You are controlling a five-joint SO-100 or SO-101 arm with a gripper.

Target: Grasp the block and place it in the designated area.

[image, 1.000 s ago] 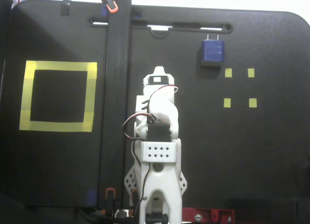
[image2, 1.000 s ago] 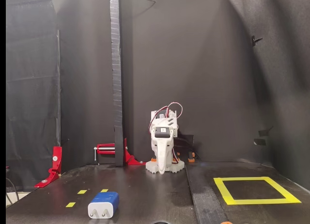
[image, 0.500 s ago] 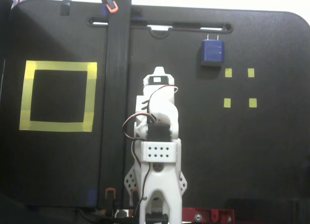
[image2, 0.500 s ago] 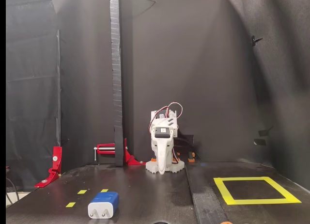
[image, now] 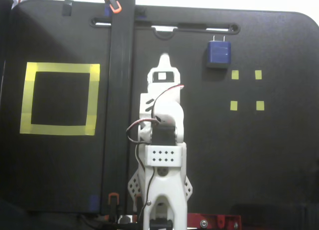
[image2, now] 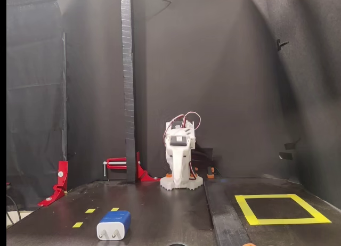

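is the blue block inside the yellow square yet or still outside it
Outside. The block lies flat on the table by the four small yellow markers, far across the arm from the yellow square, whose interior is bare.

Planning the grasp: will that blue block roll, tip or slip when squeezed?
The block lies flat, so it probably won't roll or tip. It looks like rigid plastic, likely light. Its smooth rounded edges might slip; the prongs could catch.

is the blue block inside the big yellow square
No, in a fixed view the block lies near the four small yellow marks, far right of the yellow square.
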